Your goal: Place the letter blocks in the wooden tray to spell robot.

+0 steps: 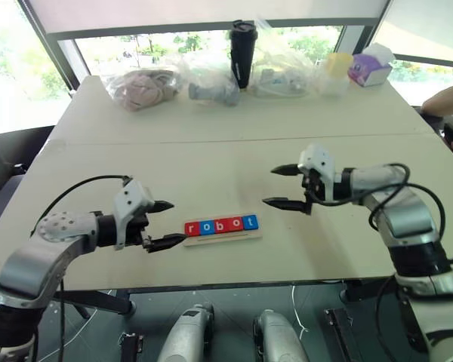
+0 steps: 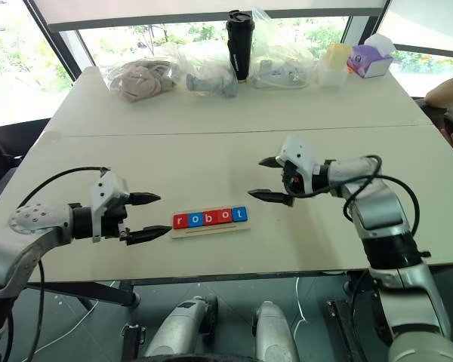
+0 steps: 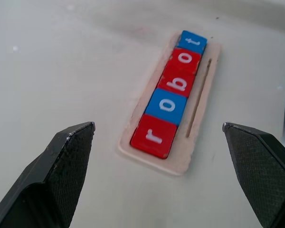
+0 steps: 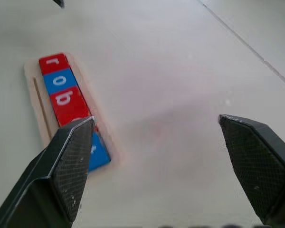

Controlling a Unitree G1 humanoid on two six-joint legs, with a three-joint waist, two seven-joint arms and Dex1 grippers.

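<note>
At lower centre of the head view, the tray [image 1: 223, 235] holds all five blocks [image 1: 220, 225] reading robot, both the left gripper [image 1: 164, 224] & right gripper [image 1: 284, 186] released, empty, so prob. just back both arms off w/o nudging the row.

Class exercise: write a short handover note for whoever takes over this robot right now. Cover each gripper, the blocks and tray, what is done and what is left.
Left gripper: open, empty, beside the r end of the wooden tray.
Right gripper: open, empty, above the table, off the t end.
Letter blocks: all five lie in the tray in a row, red r, blue o, red b, red o, blue t.
Done: the word reads robot.
Left: probably nothing but drawing the arms clear.
</note>
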